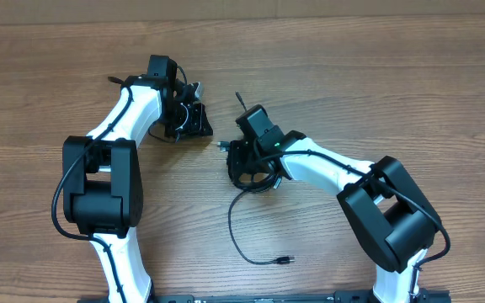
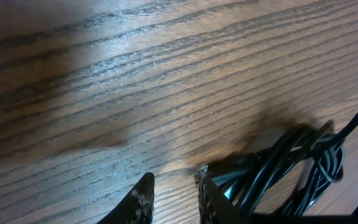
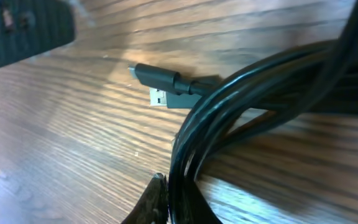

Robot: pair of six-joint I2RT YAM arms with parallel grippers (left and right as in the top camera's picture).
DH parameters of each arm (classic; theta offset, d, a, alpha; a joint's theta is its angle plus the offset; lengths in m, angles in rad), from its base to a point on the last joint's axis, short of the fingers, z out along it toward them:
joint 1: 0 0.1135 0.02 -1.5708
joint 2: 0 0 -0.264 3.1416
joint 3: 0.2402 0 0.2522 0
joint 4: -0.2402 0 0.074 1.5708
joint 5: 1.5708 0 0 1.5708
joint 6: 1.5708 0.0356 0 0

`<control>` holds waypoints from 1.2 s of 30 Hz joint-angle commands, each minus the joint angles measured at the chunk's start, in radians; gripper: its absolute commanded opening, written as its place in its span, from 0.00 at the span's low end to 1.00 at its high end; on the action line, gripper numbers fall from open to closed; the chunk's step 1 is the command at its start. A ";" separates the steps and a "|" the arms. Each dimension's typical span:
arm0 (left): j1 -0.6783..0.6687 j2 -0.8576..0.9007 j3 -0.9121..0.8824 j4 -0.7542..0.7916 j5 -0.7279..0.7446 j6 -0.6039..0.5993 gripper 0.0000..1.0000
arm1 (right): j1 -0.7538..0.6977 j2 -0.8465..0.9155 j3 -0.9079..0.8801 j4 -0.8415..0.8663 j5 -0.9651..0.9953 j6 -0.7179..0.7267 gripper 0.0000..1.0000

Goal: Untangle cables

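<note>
Right wrist: right claw [image 3: 176,211] pinched shut on the coiled cables [image 3: 247,93], plugs [image 3: 160,84] just ahead of it. Left claw [image 2: 174,200] narrowly apart and empty, same bundle [image 2: 291,168] just beside it. Suggest lifting slowly and drawing loops apart, not tight.

- Table [image 1: 377,76]: one, of wood.
- Robot arms: two, the left arm [image 1: 129,109] and the right arm [image 1: 327,168].
- Grippers: two, the left gripper [image 2: 174,180] and the right gripper [image 1: 247,164].
- Cables [image 1: 258,177]: one coiled bundle, at the right gripper. How many cords are in it, I cannot tell.
- Loose strand [image 1: 230,225]: one, toward the table edge at the arm bases.
- Plugs: at least four countable, the end plug [image 1: 285,260], a black plug [image 3: 157,78] and two silver plugs [image 3: 160,98].
</note>
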 commanded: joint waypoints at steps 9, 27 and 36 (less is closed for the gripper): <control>-0.003 0.006 0.020 0.000 -0.007 -0.014 0.27 | -0.023 -0.068 0.042 -0.003 -0.089 -0.030 0.23; -0.039 0.006 0.020 -0.012 0.114 0.098 0.41 | -0.271 -0.111 0.041 -0.290 -0.267 -0.037 0.32; -0.142 0.006 0.050 -0.053 -0.106 0.137 0.15 | -0.303 -0.111 0.041 -0.311 -0.233 -0.060 0.32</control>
